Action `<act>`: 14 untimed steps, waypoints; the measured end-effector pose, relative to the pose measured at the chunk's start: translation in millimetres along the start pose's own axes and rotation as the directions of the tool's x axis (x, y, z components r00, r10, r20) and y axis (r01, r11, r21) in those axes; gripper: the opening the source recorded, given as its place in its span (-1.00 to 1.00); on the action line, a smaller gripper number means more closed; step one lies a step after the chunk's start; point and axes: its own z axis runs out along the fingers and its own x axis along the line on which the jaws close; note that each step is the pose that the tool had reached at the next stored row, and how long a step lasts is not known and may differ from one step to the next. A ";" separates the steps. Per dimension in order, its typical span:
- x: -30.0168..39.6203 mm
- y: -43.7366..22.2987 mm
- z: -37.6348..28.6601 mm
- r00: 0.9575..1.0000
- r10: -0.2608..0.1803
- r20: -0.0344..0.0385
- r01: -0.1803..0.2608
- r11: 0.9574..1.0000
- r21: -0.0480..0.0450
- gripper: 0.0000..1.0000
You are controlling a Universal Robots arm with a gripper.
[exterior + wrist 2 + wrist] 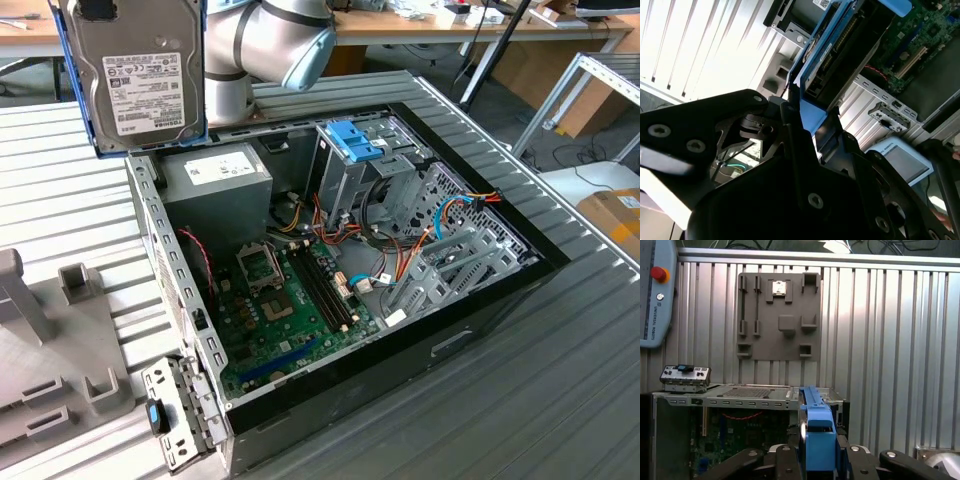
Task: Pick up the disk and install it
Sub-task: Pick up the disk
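The disk (140, 75) hangs upright in the air at the exterior view's upper left, its label side showing and blue rails along its edges. It is above the back corner of the open computer case (150, 230), near the grey power supply (215, 185). In both wrist views my gripper (819, 460) (812, 130) is shut on the disk's blue end tab (818, 432) (812, 115), one black finger on each side. The drive's body (840, 55) extends away from the fingers toward the case.
A tall grey drive cage with a blue latch (352, 140) stands inside the case, beside cables and the green motherboard (290, 310). A grey fixture plate (40, 340) (779, 315) lies on the ribbed table. A small metal bracket (175, 415) sits by the case's front corner. The arm (270, 45) stands behind the case.
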 end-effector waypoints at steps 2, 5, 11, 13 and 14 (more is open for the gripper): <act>0.1 -2.5 0.0 1.000 0.000 0.000 0.000 1.000 0.000 -0.27; 0.2 -4.8 -0.1 1.000 0.000 0.000 0.000 1.000 0.000 -0.27; 0.2 -6.2 -0.1 1.000 0.000 0.000 0.000 1.000 0.000 -0.27; 0.2 -6.3 -0.1 1.000 0.000 0.000 0.000 1.000 0.000 -0.27; 0.2 -6.3 -0.1 1.000 0.000 0.000 0.000 1.000 0.000 -0.27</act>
